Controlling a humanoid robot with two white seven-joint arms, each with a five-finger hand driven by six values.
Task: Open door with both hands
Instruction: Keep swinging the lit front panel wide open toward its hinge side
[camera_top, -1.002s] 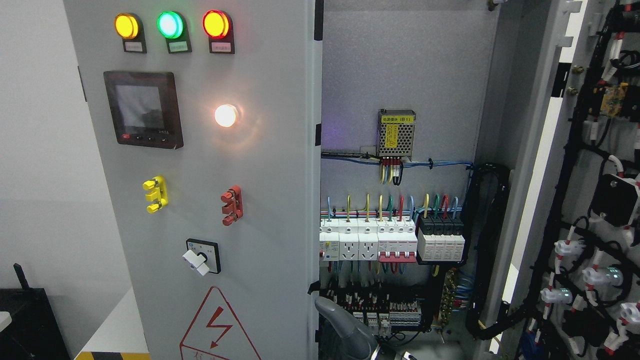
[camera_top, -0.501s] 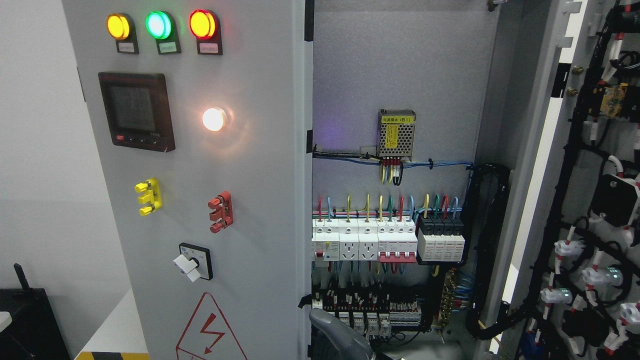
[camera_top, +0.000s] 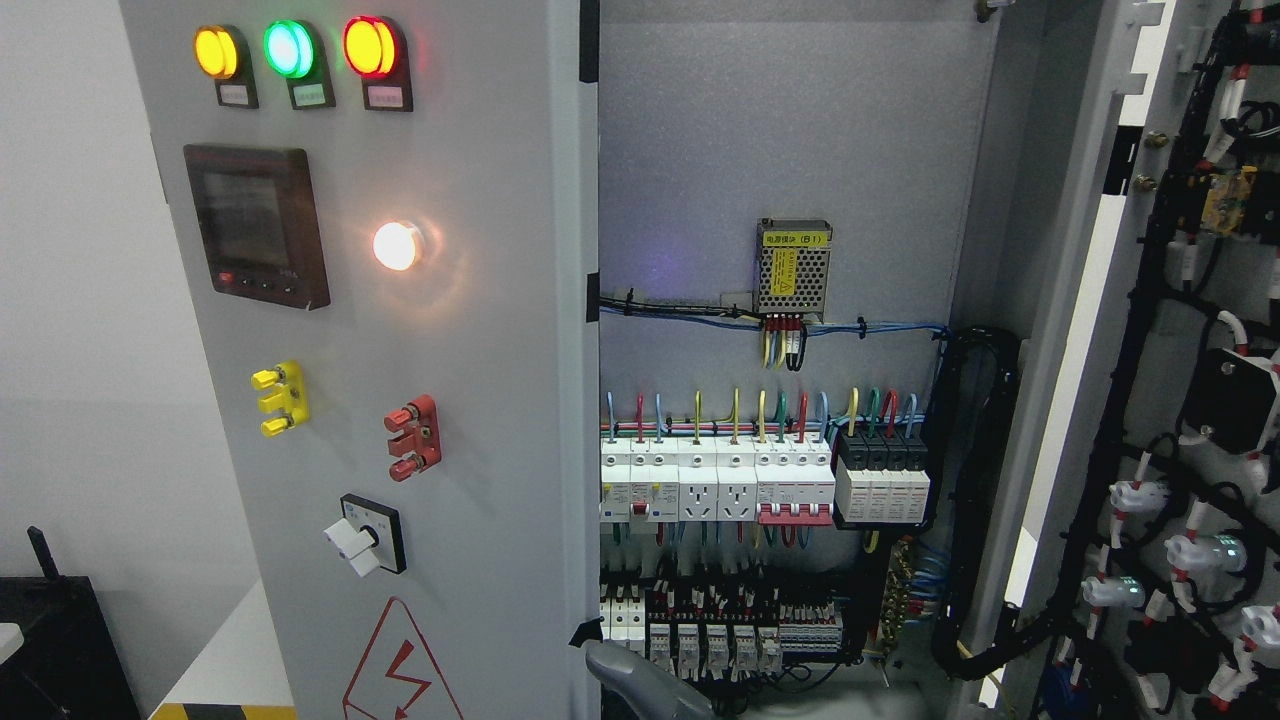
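The cabinet's left door (camera_top: 480, 400) is a grey panel with yellow, green and red lamps, a dark meter, a lit white lamp and a rotary switch. It stands partly open, its free edge near the picture's middle. A grey robot hand (camera_top: 640, 685) shows at the bottom edge, its fingertip in front of the lower end of that door edge. I cannot see which side its arm comes in from. The right door (camera_top: 1090, 300) is swung wide open at the far right, its wired inner face towards me. No other hand shows.
Inside, the grey back panel (camera_top: 780, 130) carries a small power supply (camera_top: 793, 265), a row of white breakers (camera_top: 720, 485) and terminal blocks below. A black box (camera_top: 50, 650) and a white surface with a yellow-black stripe (camera_top: 230, 660) sit at the lower left.
The left door has swung further to the left, uncovering more breakers and terminal blocks. The grey hand has moved left and lower along with the door's edge.
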